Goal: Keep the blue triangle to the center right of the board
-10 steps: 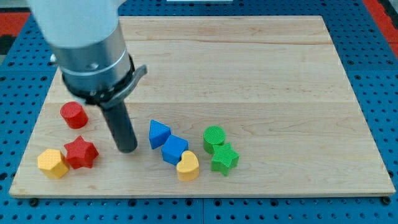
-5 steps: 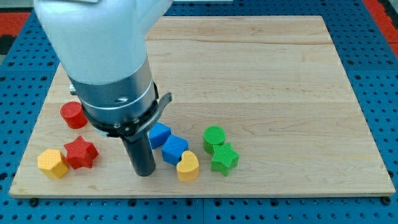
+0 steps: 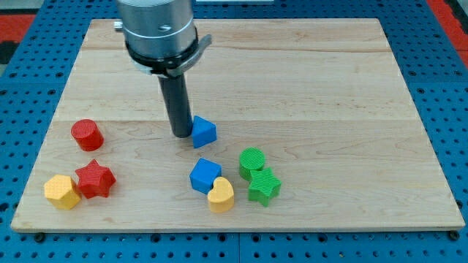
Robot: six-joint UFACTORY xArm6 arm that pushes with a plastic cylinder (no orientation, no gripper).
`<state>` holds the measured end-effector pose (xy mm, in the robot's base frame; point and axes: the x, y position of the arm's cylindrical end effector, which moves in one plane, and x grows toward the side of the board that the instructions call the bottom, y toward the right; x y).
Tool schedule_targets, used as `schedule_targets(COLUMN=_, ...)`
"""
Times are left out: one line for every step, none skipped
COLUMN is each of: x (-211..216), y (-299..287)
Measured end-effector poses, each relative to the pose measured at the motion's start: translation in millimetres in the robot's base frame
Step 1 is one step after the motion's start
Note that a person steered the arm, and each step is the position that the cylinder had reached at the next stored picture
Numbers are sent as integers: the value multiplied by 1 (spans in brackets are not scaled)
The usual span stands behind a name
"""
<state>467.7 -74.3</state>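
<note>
Although I carry no claw at all, so nothing is spread or pinching, my tip (image 3: 180, 134) stands on the counter (image 3: 307, 80) just at the view's left of the blue triangle (image 3: 203, 131), touching it or very nearly so. That block sits a little left of the board's middle, well apart from the centre right, where the task wants it.

I judge the blue triangle to be light, stiff, ribbed plastic that will slide easily on smooth wood and will not deform. Since I cannot grasp it, the place to bear on is the flat face toward my tip, near its middle. Pressing off-centre would likely make it spin away around the rod.

No container is in view; the blocks lie loose on the counter. Toward the view's bottom sit a blue cube (image 3: 205, 175), touching a yellow heart (image 3: 221, 195), with a green cylinder (image 3: 252, 161) and a green star (image 3: 264, 186) just beside them. At the view's left are a red cylinder (image 3: 86, 135), a red star (image 3: 95, 180) and a yellow hexagon (image 3: 61, 191).
</note>
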Motion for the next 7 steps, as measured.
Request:
schedule_targets(x=19, y=7)
schedule_targets(x=22, y=12)
schedule_targets(x=2, y=24)
schedule_targets(x=-18, y=57)
schedule_targets(x=-18, y=95)
schedule_targets(x=-17, y=141)
schedule_targets(x=17, y=168)
